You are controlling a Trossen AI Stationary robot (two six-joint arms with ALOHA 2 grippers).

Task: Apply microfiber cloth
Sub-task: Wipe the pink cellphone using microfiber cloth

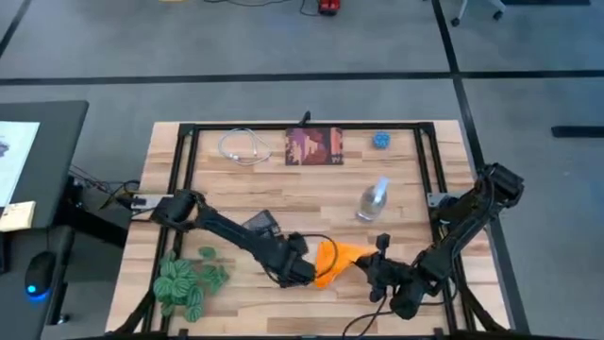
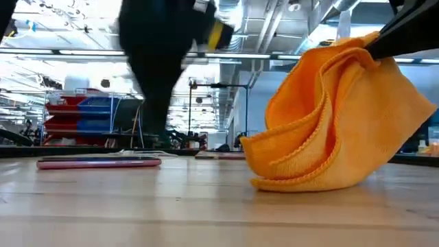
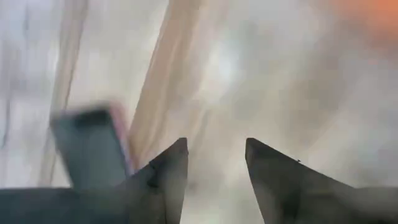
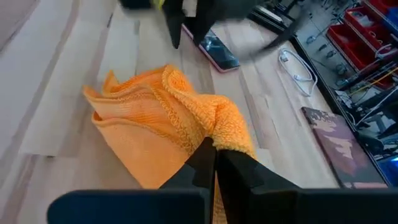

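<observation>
The bright orange microfiber cloth point(image 1: 332, 259) lies bunched near the table's front, between my two grippers. Its lower folds point(image 2: 309, 180) rest on the wood and one end is raised. My right gripper point(image 4: 214, 155) is shut on that raised end. My left gripper point(image 3: 216, 146) hovers open just left of the cloth point(image 1: 300, 270) and touches nothing. The black smartphone point(image 1: 260, 224) lies flat on the table behind my left gripper, also seen in the low view point(image 2: 99, 162). My right gripper pinches a bunched edge of the cloth point(image 4: 225, 138) between its two fingers, at the end toward the table's right. It comes slanting down from the right. That end is held up point(image 2: 367, 42), and the folds below hang slack with the bottom on the table.
A clear spray bottle point(image 1: 373, 200) lies behind the cloth. A dark red-brown printed square point(image 1: 314, 146), a white cable point(image 1: 243, 146) and a small blue object point(image 1: 380, 141) sit along the far edge. A green plant point(image 1: 189, 279) is at the front left.
</observation>
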